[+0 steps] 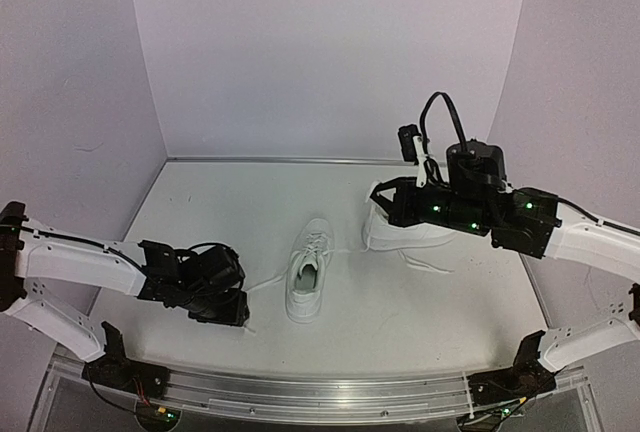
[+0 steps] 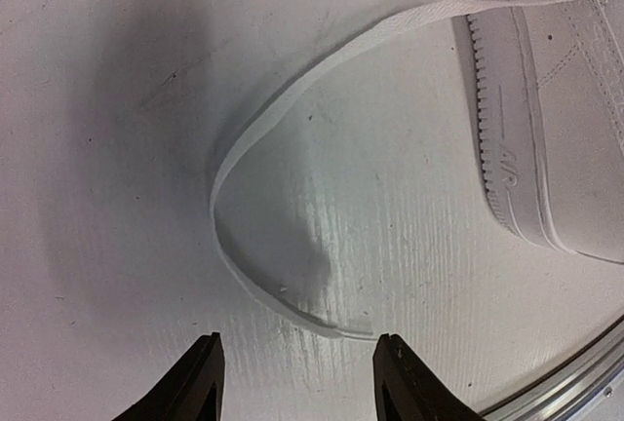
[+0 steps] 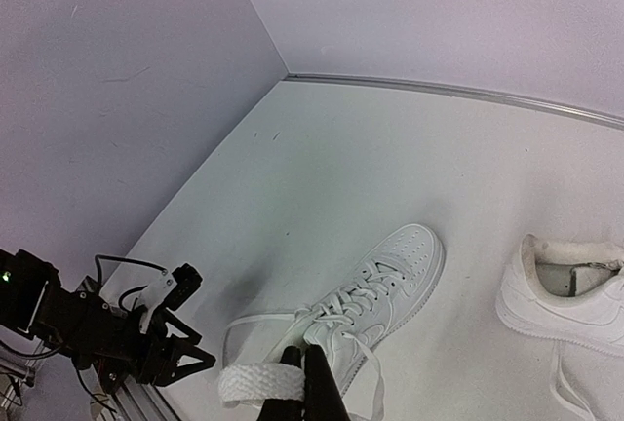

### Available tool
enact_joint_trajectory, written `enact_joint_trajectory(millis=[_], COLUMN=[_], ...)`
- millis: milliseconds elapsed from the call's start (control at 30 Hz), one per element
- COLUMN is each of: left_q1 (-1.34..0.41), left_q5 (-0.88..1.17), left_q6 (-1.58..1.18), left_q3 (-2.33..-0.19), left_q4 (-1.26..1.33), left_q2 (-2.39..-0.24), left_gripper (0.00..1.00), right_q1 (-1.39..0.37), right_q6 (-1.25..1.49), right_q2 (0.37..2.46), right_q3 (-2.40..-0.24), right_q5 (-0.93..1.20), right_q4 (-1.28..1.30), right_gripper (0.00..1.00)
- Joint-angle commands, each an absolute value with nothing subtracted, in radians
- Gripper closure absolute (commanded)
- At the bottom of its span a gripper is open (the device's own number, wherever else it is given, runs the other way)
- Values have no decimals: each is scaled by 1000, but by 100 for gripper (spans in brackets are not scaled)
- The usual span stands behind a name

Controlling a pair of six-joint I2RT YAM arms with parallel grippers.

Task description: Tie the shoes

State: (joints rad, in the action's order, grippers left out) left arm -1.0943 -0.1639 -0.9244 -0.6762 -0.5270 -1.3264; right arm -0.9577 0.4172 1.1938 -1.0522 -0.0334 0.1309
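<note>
Half-open left hand point(image 2: 297, 370) by lace point(image 2: 292, 114); right hand point(image 3: 300, 361) seemingly pinches strand point(image 3: 253, 383).

Soft, even light from overhead fills the scene and casts only faint shadows in the top view, where the white walls point(image 1: 330, 52) bow with wide-angle distortion toward the edges. Close to the table point(image 2: 127, 324), the left wrist camera catches a broad, soft-edged shadow and a pale patch of glare. The right wrist view renders the near lace point(image 3: 255, 382) slightly blurred.

White table point(image 1: 220, 212), pale lilac backdrop walls point(image 1: 320, 52), aluminium rail point(image 1: 330, 392) along near edge
</note>
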Motion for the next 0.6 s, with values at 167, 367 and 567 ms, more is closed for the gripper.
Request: enact_joint_trajectory(millis=[167,367,567], left_q1=[-1098,-1098,-1098], left_q5=[-202,-222,-213], left_q6=[-977,-1008,-977], left_q3=[-686,-675,-662], left_q4=[-434,-443,-426], left_q2=[-1457,-1479,-1473], left_gripper=[50,62,97], right_q1=[-953,-953,-954], right_q6=[431,419,367], right_q2=[1204,1183,1244], right_q3=[-1059,-1071,-1148], right_q5=[-20,-10,72], right_q4=[126,126,125], right_gripper=[100,100,100])
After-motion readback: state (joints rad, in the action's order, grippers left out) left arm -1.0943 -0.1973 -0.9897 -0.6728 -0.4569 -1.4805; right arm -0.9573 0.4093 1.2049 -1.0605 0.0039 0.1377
